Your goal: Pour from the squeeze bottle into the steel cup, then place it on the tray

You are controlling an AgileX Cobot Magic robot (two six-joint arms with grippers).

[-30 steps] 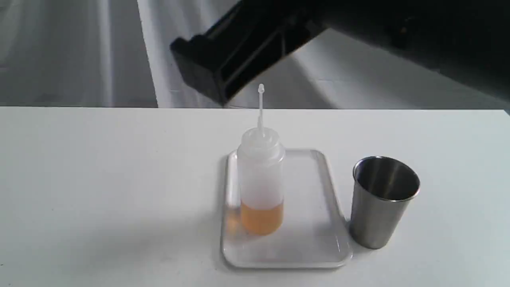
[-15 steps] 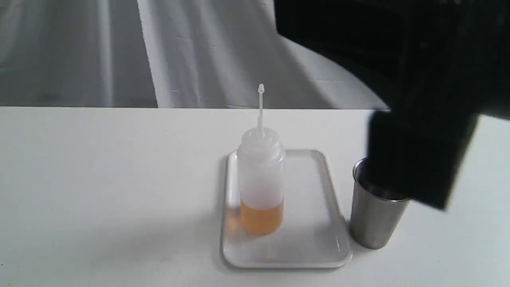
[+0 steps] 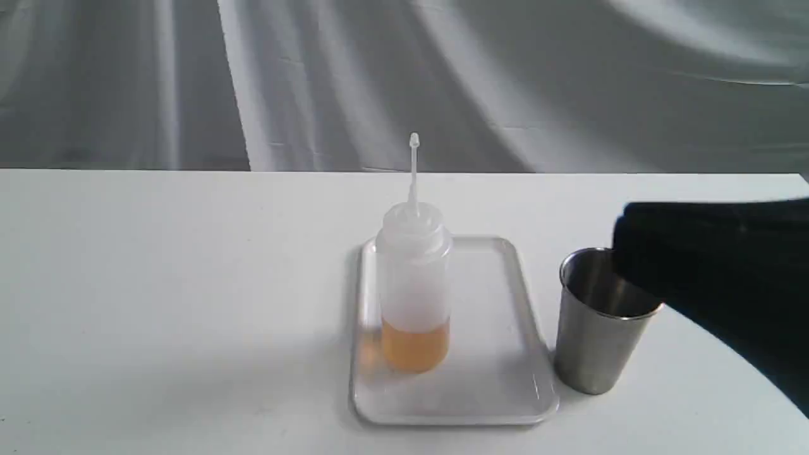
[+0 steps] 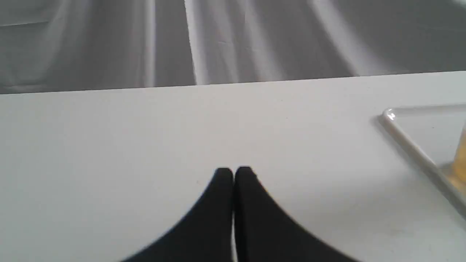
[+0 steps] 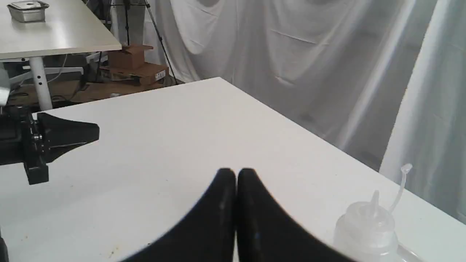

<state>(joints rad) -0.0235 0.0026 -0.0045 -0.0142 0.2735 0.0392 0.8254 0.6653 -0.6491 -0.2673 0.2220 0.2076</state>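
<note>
White table (image 3: 158, 284): bottle (image 3: 414, 284) stands on tray (image 3: 505, 379); left gripper (image 4: 233, 171), right gripper (image 5: 236, 171) pressed together, empty. If pouring is undone, we open 1 first.

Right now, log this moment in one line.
bottle: upright on tray | cup: upright beside tray | right tool: shut, empty | left tool: shut, empty

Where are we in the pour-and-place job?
Looks done: the squeeze bottle stands upright on the tray, ungripped. In hand: nothing; the left end effector and right end effector are shut and empty. Left: confirm the pour; the inside of the steel cup is partly hidden, so I cannot tell.
</note>
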